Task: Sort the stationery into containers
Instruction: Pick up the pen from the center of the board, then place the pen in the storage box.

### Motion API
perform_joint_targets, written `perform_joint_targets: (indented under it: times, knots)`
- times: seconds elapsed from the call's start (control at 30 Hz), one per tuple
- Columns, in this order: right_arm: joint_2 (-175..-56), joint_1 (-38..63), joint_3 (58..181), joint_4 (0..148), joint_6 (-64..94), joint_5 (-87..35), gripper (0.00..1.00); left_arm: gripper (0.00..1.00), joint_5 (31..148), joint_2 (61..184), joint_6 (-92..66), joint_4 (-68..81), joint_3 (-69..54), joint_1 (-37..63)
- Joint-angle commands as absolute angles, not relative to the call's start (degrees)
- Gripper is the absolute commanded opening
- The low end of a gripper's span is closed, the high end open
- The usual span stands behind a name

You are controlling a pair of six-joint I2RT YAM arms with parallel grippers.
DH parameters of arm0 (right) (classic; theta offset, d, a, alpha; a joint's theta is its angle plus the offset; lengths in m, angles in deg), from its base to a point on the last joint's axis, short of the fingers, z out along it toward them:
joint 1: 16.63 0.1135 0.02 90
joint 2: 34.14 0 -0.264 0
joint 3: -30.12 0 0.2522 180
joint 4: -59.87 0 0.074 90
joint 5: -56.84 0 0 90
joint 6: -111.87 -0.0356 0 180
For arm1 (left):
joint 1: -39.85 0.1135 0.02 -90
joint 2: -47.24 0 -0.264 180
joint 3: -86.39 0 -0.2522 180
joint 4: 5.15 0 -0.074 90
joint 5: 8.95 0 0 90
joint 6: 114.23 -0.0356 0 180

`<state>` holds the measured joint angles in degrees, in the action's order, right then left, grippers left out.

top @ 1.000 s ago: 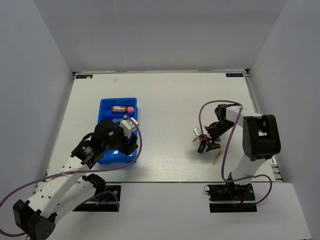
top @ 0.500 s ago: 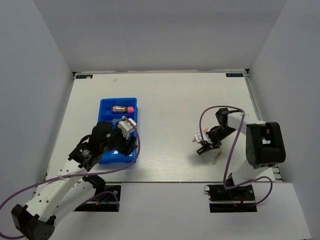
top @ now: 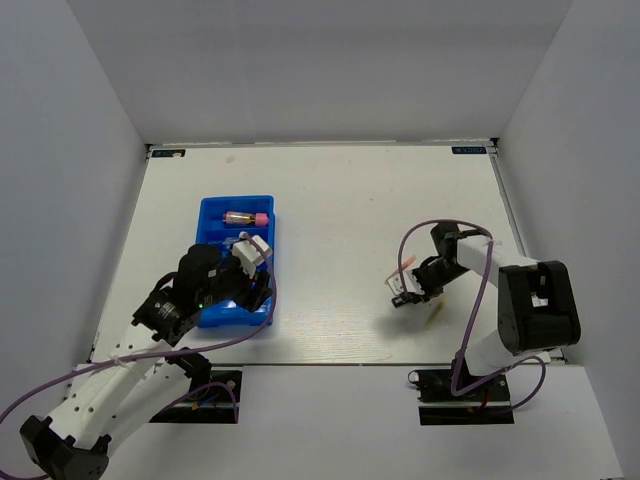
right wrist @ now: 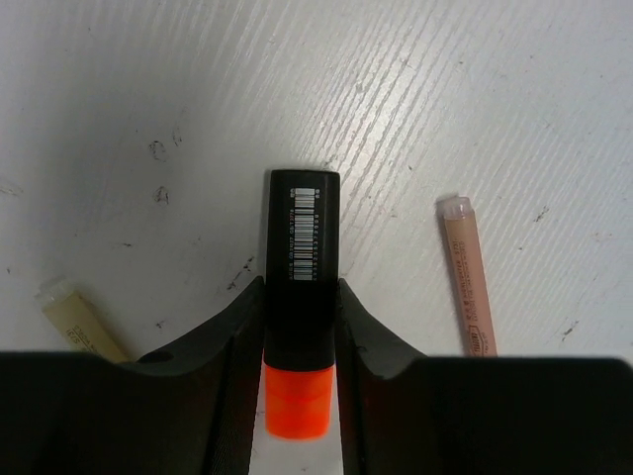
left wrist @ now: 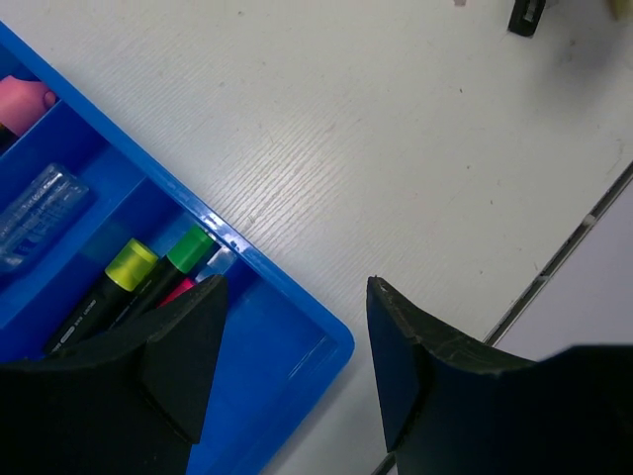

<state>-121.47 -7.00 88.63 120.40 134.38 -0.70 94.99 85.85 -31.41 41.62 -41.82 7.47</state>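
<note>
A black highlighter with an orange end (right wrist: 302, 228) lies on the white table, and my right gripper (right wrist: 300, 297) is shut on it, both pads against its sides. A thin pink stick (right wrist: 468, 277) lies just right of it and a beige stick (right wrist: 79, 325) just left. From above, the right gripper (top: 405, 292) sits low at the table, partly hiding the highlighter. The blue tray (top: 207, 212) holds a pink tube (top: 246, 217). My left gripper (left wrist: 297, 297) hangs open over the tray's near corner (left wrist: 331, 341), beside yellow (left wrist: 131, 264) and green (left wrist: 190, 247) highlighter ends.
The beige stick (top: 435, 317) and pink stick (top: 408, 263) flank the right gripper in the top view. A clear pen (left wrist: 45, 203) lies in a middle compartment of the tray. The table's front edge (left wrist: 584, 223) runs close to the left gripper.
My right gripper has stayed low at the table and closed its jaws on the orange highlighter. The left arm has shifted only slightly over the tray.
</note>
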Motion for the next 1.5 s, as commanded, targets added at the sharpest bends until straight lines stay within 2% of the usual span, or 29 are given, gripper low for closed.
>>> perform_joint_targets:
  times: [0.0, 0.07, 0.1, 0.17, 0.2, 0.27, 0.3, 0.37, 0.4, 0.47, 0.5, 0.53, 0.6, 0.67, 0.83, 0.93, 1.23, 1.47]
  knots:
    - [-119.8, -5.4, 89.7, 121.7, 146.5, -2.8, 0.00, 0.69, 95.6, 84.7, -30.3, 41.5, -38.8, 7.6]
    - [-117.8, -4.6, 93.3, 122.6, 137.5, 0.5, 0.00, 0.69, 95.5, 84.5, -29.9, 41.7, -37.5, 7.6]
    - [-117.4, -3.1, 94.4, 122.6, 125.6, 1.5, 0.00, 0.69, 95.4, 84.3, -29.6, 41.8, -37.2, 7.5]
    - [-117.0, -1.4, 99.6, 122.3, 117.5, 4.4, 0.00, 0.69, 95.5, 84.2, -29.2, 42.1, -35.8, 7.6]
    - [-117.3, -0.3, 101.1, 122.3, 106.2, 4.9, 0.00, 0.69, 95.6, 84.0, -28.7, 41.9, -35.6, 7.5]
    - [-117.7, 1.6, 106.0, 121.0, 99.5, 10.1, 0.00, 0.69, 94.7, 83.7, -28.4, 41.8, -34.5, 7.6]
    - [-118.1, 2.1, 107.1, 120.4, 90.4, 13.3, 0.00, 0.69, 94.2, 83.3, -27.6, 41.7, -33.9, 7.5]
    - [-119.2, 4.5, 111.1, 114.8, 82.9, 16.6, 0.00, 0.69, 91.6, 82.7, -26.8, 41.2, -33.7, 7.6]
    - [-120.6, 5.1, 111.9, 112.6, 68.7, 21.4, 0.00, 0.69, 90.9, 81.5, -25.7, 39.9, -33.5, 7.6]
    - [-123.4, 7.5, 115.2, 100.0, 57.9, 23.3, 0.00, 0.69, 87.7, 80.8, -25.1, 38.2, -33.6, 7.6]
    - [-125.6, 8.0, 116.4, 96.2, 40.5, 26.2, 0.00, 0.69, 86.6, 79.5, -24.7, 37.3, -33.9, 7.6]
    - [-128.2, 10.2, 117.2, 86.1, 35.5, 26.9, 0.00, 0.69, 86.2, 79.1, -24.8, 36.0, -33.9, 7.5]
    - [-133.8, 13.1, 122.2, 82.3, 22.6, 27.1, 0.00, 0.69, 84.4, 78.2, -22.7, 34.9, -33.7, 7.7]
    - [-137.0, 16.1, 130.0, 81.0, 16.6, 27.9, 0.00, 0.69, 84.0, 78.1, -22.6, 34.1, -33.3, 7.5]
    - [-150.8, 22.9, 146.0, 78.6, 7.7, 30.4, 0.00, 0.69, 84.1, 78.6, -23.0, 35.7, -31.4, 7.6]
    - [-154.4, 26.3, 149.5, 76.2, 5.4, 29.8, 0.00, 0.69, 84.3, 78.3, -23.7, 35.9, -31.3, 7.6]
    - [-164.3, 33.2, 160.9, 84.9, 20.9, 21.9, 0.00, 0.69, 85.2, 78.4, -23.5, 37.0, -31.1, 7.6]
    - [-170.5, 35.1, 166.3, 93.6, 40.7, 16.4, 0.00, 0.69, 85.4, 77.7, -22.8, 37.6, -31.8, 7.6]
